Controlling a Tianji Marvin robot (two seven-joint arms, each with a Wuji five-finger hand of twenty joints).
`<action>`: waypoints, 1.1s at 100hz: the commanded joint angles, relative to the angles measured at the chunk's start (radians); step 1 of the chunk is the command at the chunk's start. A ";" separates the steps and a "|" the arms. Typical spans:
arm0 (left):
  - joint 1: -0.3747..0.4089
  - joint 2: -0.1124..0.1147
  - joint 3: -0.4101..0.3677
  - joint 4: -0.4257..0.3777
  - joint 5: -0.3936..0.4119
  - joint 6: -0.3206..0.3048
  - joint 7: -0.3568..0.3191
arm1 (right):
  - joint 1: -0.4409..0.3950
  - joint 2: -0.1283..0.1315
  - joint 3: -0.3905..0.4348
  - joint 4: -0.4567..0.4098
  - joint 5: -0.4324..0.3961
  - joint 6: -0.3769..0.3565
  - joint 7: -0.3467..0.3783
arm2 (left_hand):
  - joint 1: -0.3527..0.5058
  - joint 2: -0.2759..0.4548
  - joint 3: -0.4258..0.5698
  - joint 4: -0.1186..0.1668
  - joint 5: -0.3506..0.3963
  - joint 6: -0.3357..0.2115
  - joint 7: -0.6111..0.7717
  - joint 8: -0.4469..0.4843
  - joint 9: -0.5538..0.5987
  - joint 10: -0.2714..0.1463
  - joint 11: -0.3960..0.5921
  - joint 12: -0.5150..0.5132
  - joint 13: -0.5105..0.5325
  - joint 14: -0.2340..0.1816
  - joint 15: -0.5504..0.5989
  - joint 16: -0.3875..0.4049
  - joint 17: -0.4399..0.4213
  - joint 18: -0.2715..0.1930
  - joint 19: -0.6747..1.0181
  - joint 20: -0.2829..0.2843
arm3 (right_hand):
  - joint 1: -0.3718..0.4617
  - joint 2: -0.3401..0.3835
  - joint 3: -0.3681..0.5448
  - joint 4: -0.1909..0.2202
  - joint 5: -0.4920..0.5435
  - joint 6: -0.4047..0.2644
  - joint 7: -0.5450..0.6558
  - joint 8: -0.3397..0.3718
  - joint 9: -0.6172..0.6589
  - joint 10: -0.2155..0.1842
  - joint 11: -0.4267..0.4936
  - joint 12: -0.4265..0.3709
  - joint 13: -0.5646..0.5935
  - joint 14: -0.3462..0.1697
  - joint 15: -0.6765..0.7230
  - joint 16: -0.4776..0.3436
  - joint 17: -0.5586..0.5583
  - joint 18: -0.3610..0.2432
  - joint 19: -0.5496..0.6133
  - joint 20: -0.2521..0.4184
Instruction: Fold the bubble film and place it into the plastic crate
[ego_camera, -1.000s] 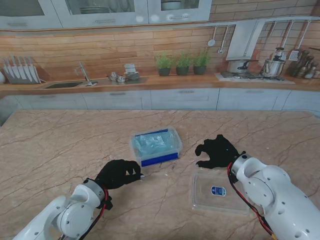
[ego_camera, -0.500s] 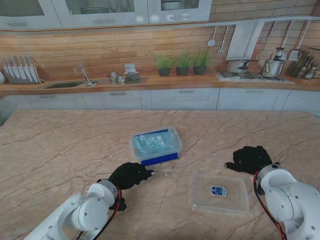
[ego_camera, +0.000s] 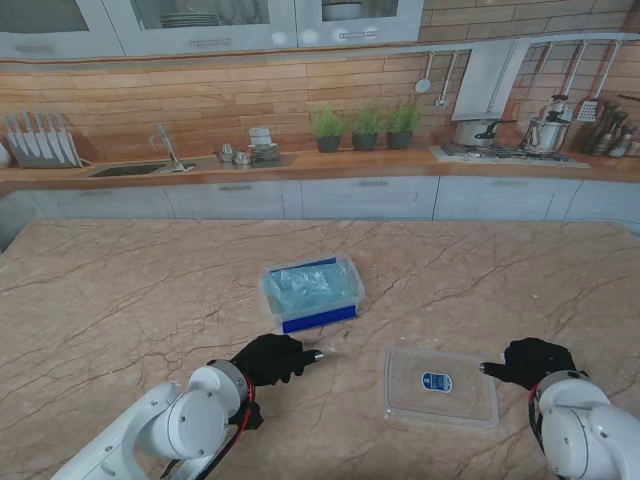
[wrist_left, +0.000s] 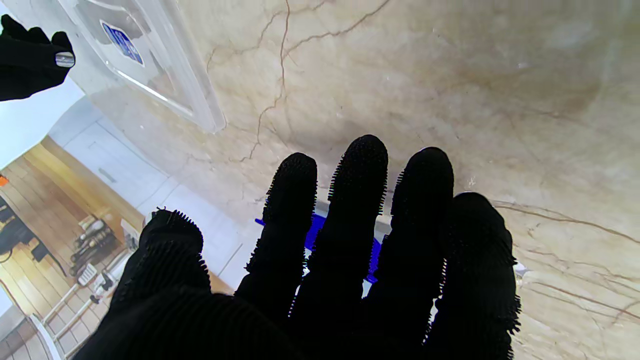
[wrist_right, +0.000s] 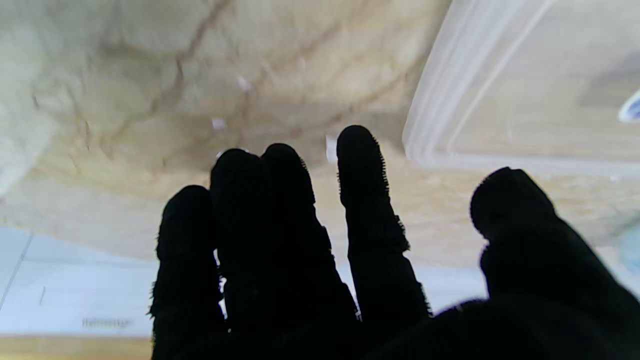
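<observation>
You have the marble surface under everything, and the crate sits near its middle as your landmark. The film lies bunched inside the crate, so the task looks close to done; whether it is neatly folded you cannot tell. The clear lid lies flat on the surface, nearer to you than the crate and to its right, apart from it. Your left hand hovers just on your side of the crate, fingers extended side by side, holding nothing. Your right hand sits at the lid's right edge, well apart from the crate, fingers loosely spread and empty. The risk now: the left fingers are close to the crate's near wall, so a forward drift could shove it or tip it. The right thumb could nudge the lid.
</observation>
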 joint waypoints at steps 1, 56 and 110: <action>0.003 0.001 0.004 -0.007 0.005 0.007 0.003 | -0.009 0.000 -0.014 0.007 0.019 0.004 0.031 | -0.008 0.053 -0.012 0.029 -0.026 -0.008 0.063 0.047 -0.008 -0.012 0.035 0.011 -0.008 0.046 0.009 0.007 -0.010 0.018 0.006 0.017 | 0.033 0.086 -0.021 0.043 0.022 0.011 0.020 0.013 0.020 0.113 0.047 0.022 0.048 0.066 0.046 0.014 0.003 -0.051 0.111 0.070; 0.003 0.011 0.051 -0.064 0.091 0.202 -0.023 | 0.112 0.019 -0.191 0.057 0.183 -0.010 0.102 | 0.074 -0.047 0.008 0.046 -0.035 0.010 -0.023 0.010 -0.031 0.009 0.001 -0.011 -0.034 0.035 -0.017 -0.007 -0.035 -0.009 -0.009 0.009 | 0.036 0.079 -0.023 0.048 0.000 0.020 -0.042 0.000 -0.004 0.112 0.017 0.005 0.020 0.070 0.008 -0.008 -0.015 -0.054 0.085 0.051; -0.078 0.036 0.161 -0.076 0.075 0.437 -0.108 | 0.229 0.018 -0.305 0.077 0.312 -0.017 0.092 | 0.020 0.021 -0.010 0.037 0.008 0.070 -0.101 -0.110 -0.040 0.054 -0.038 -0.045 -0.067 0.069 -0.045 -0.025 -0.072 0.010 -0.037 0.003 | 0.034 0.074 -0.019 0.051 0.000 0.024 -0.053 -0.005 -0.002 0.113 0.018 0.002 0.023 0.071 0.010 -0.011 -0.013 -0.052 0.087 0.046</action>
